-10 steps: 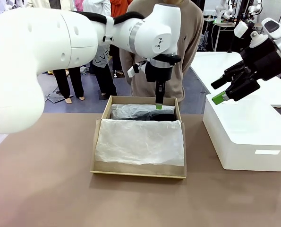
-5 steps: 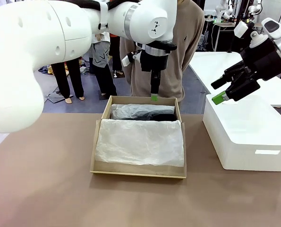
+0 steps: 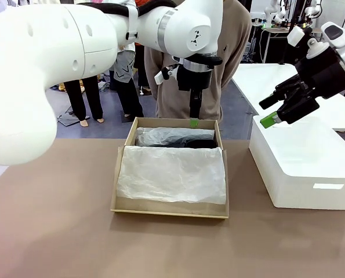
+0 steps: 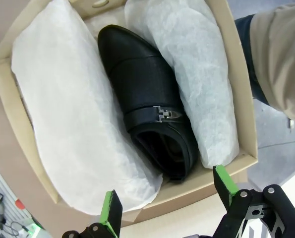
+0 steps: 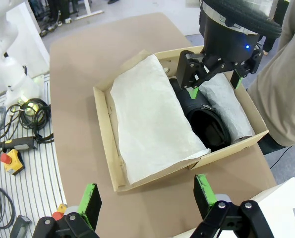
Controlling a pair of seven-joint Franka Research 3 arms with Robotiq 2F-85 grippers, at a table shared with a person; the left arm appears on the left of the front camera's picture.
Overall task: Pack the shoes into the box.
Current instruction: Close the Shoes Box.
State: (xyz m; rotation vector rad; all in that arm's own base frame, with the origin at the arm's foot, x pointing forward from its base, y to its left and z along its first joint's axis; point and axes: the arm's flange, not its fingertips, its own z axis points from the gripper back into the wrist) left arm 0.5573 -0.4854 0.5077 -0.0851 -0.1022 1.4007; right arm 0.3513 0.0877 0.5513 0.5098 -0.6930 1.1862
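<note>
Box (image 3: pixel 169 211) first: it is brown and sits in the middle of the table (image 3: pixel 56 231), with white paper (image 3: pixel 172 174) puffed up inside it. One shiny black shoe (image 4: pixel 147 99) lies in the far part of the box, between two puffs of paper, with its small buckle showing. I see just one shoe. Its mate may be under the paper, but I cannot tell.

My left tool (image 3: pixel 193 121) hangs over the far wall of the box, right above the shoe. Its two green pads are spread wide and nothing is between them. It touches nothing. My right tool (image 3: pixel 268 111) is off to the side, up above the big white box (image 3: pixel 302 168). It is spread wide too and holds nothing. A person (image 3: pixel 230 52) stands close behind the box on the far side.

I think the shoe is now in its place and I am at the letting-go part of the job. Next, I guess the left tool should lift away without bumping the cardboard wall or the person. Then the loose paper wants folding over the shoe. Paper is thin and slippy, so a pinch near its edge needs care.
</note>
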